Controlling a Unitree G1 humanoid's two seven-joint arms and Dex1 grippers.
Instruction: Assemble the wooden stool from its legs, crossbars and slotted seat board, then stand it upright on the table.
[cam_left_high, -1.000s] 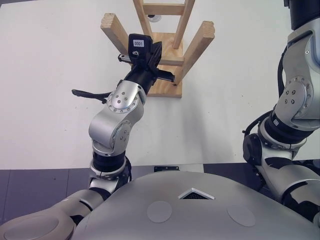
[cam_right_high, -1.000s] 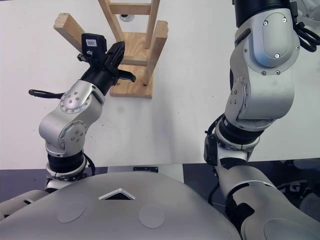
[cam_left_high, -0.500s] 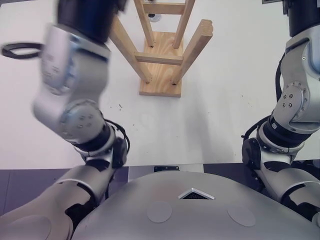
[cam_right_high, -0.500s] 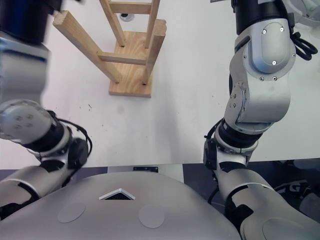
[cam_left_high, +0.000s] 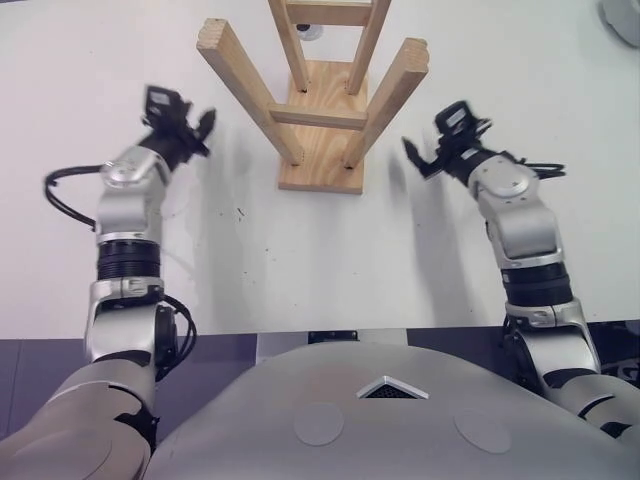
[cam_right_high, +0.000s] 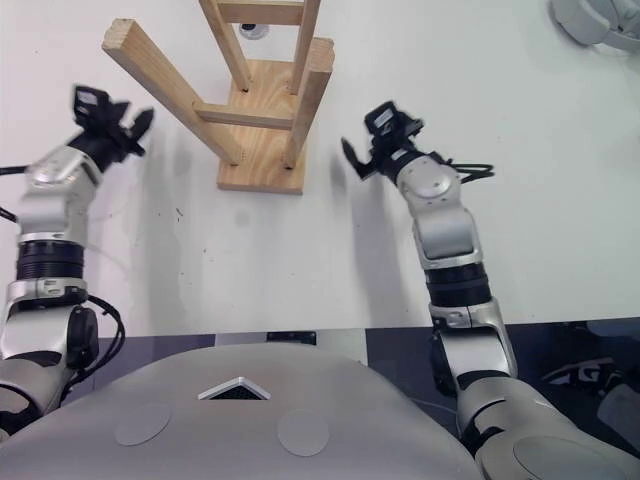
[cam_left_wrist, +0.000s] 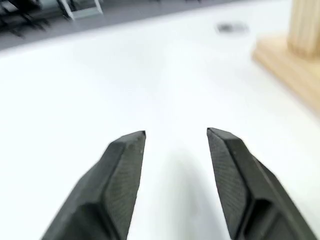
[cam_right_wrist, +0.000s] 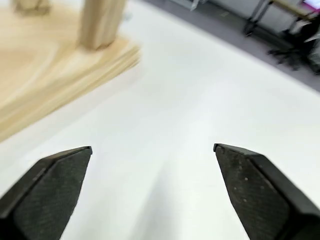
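A broad white table (cam_left_high: 300, 260) carries a wooden stool (cam_left_high: 320, 115) at its middle, standing upside down. The oblong seat board (cam_left_high: 320, 182) lies flat on the tabletop, the legs (cam_left_high: 245, 85) rise from it and splay outward, and crossbars (cam_left_high: 315, 117) tie them together. Taking the stool as the centre of a clock face, with twelve o'clock away from the robot, the left gripper (cam_left_wrist: 176, 131) hovers just above the table at about ten o'clock, jaws moderately apart with nothing between them. The right gripper (cam_right_wrist: 152, 148) hovers at about three o'clock, jaws spread wide and likewise empty. Neither touches the wood. The assembly looks finished, so the step in hand seems to be the last one: turning the stool right way up. That probably calls for both grippers to close in on opposite legs, clamp, lift and flip it without tugging the joints loose. The nearest thing to a container is the seat board, which holds the leg ends.
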